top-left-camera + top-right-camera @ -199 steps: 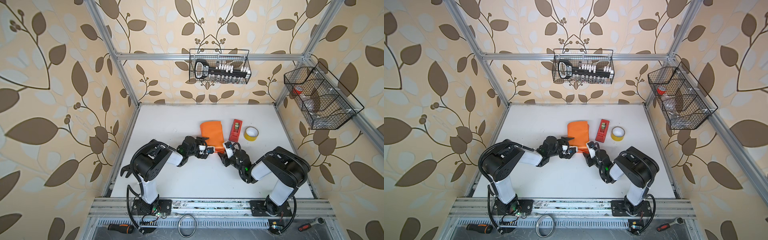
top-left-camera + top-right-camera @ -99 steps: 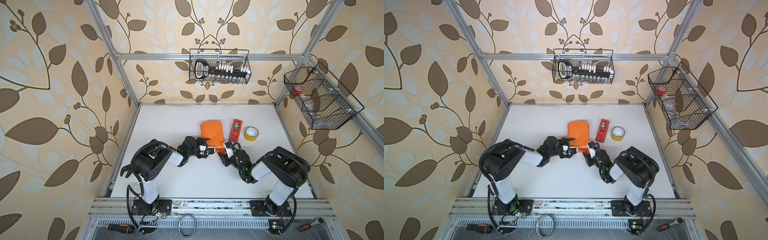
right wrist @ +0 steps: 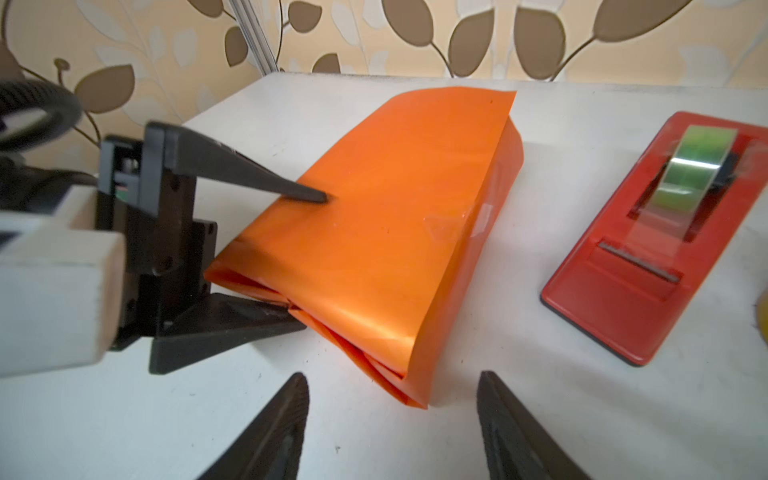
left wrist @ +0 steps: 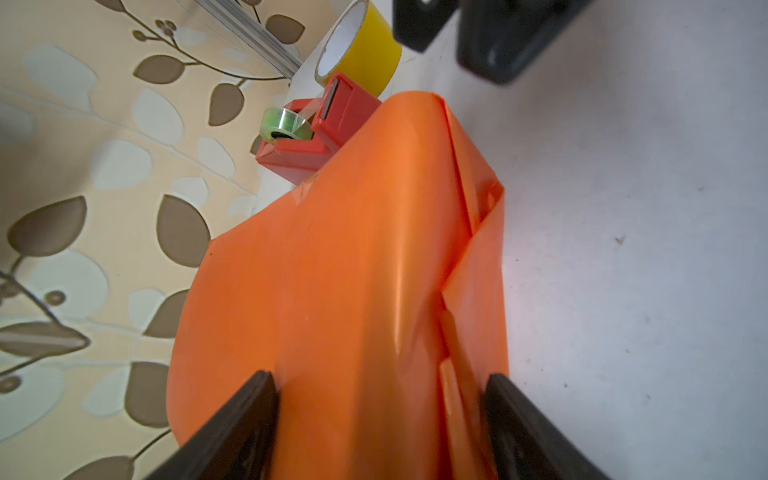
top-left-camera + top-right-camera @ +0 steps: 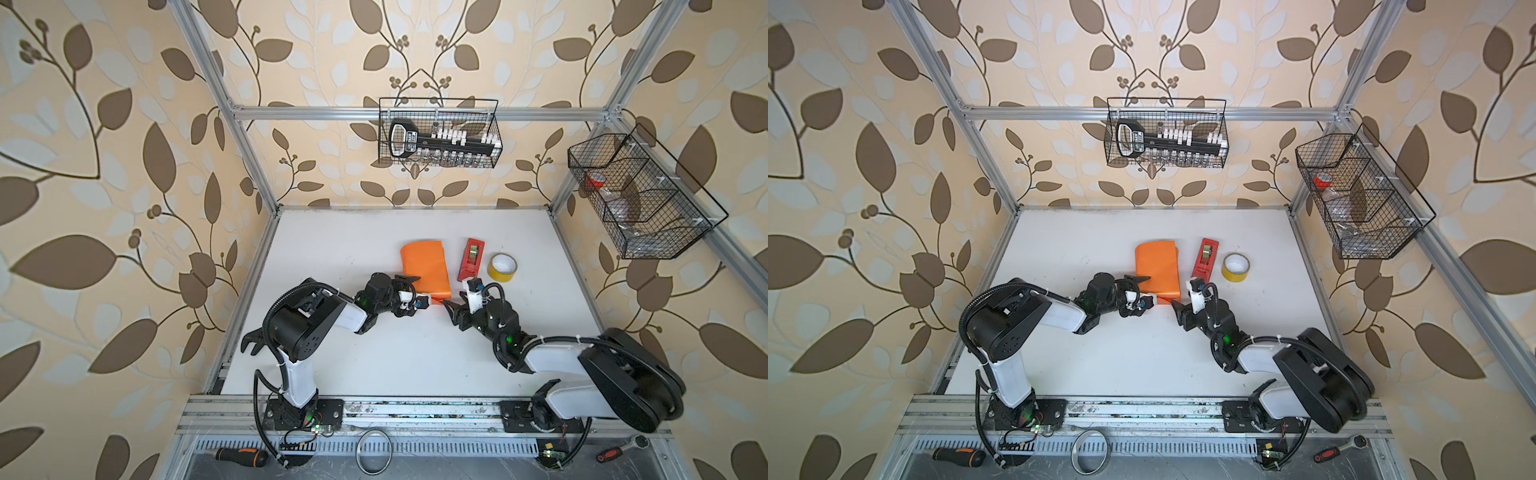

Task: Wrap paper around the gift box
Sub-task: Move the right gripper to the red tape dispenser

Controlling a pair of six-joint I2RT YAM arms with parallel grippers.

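Left tool (image 5: 415,289): jaws wide, astride the near-left end of the paper (image 5: 426,266). One finger (image 3: 291,191) tip on top, the other against the folded flap at desk (image 5: 353,249) level. Gripping or only touching, cannot tell. Paper mid-desk, orange side out, folded into a low parcel; gift box hidden from view. Right tool (image 5: 454,303): wide, empty, just short of the near-right corner. Red tape dispenser (image 5: 471,259), then yellow tape roll (image 5: 502,267), beside the parcel

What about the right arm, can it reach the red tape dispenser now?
Probably yes: the right end effector is open and empty, and the tape dispenser lies close ahead on the table with nothing between them.
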